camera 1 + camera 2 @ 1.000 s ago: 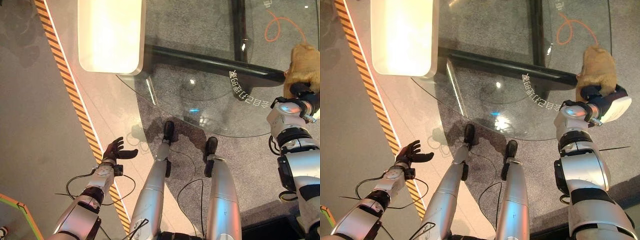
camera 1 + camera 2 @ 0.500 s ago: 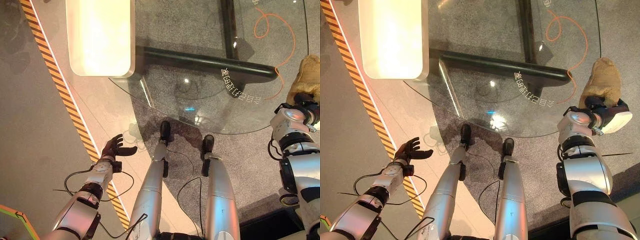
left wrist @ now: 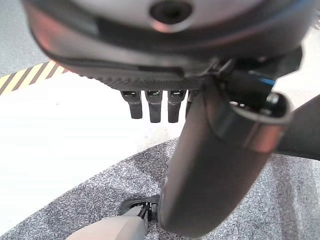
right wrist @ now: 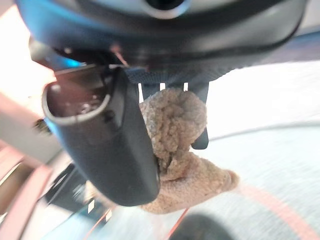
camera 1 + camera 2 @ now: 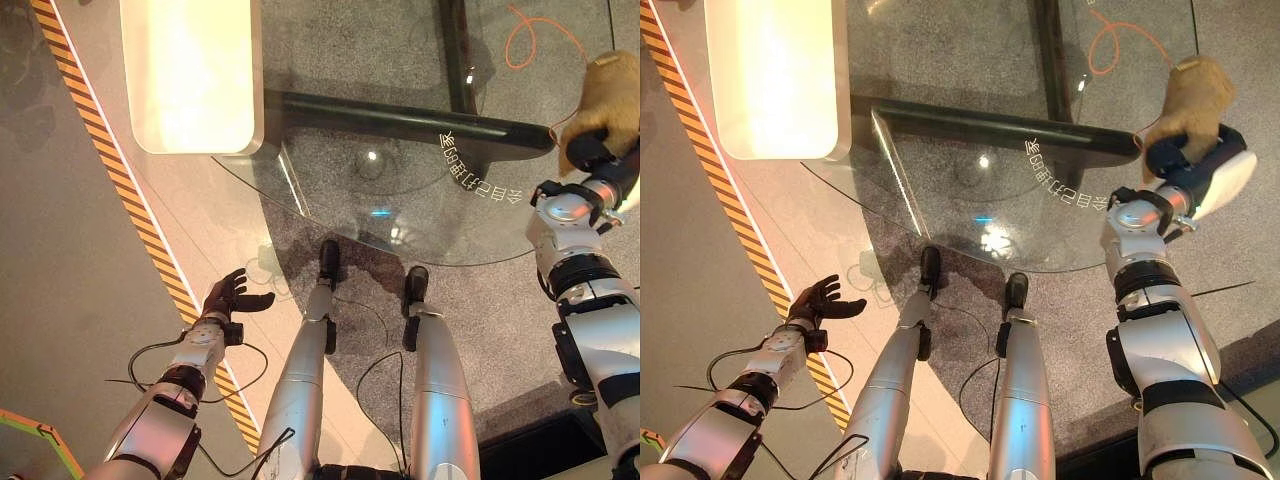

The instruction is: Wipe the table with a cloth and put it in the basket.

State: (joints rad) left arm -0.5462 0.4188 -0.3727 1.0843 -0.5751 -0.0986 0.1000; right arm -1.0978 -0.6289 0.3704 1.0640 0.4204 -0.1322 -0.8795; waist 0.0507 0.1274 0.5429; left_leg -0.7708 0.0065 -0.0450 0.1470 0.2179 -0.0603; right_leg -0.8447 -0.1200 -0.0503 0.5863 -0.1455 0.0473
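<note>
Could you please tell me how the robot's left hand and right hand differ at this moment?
The right hand is curled round the tan cloth, gripping it; the left hand holds nothing, its fingers relaxed and spread. The right hand is raised at the right rim of the glass table; the left hand hangs low on the robot's left, over the floor by the striped tape, away from the table. Both are dark hands on silver-grey arms.

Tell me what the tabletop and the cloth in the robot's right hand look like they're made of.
The tabletop looks like clear glass with a glossy finish: its dark frame and the speckled floor show through it, and light spots glint on its surface. The cloth, gripped in the right hand, looks like a soft tan fabric with a nubby pile, perhaps terry or microfibre; the exact fibre can't be told.
</note>
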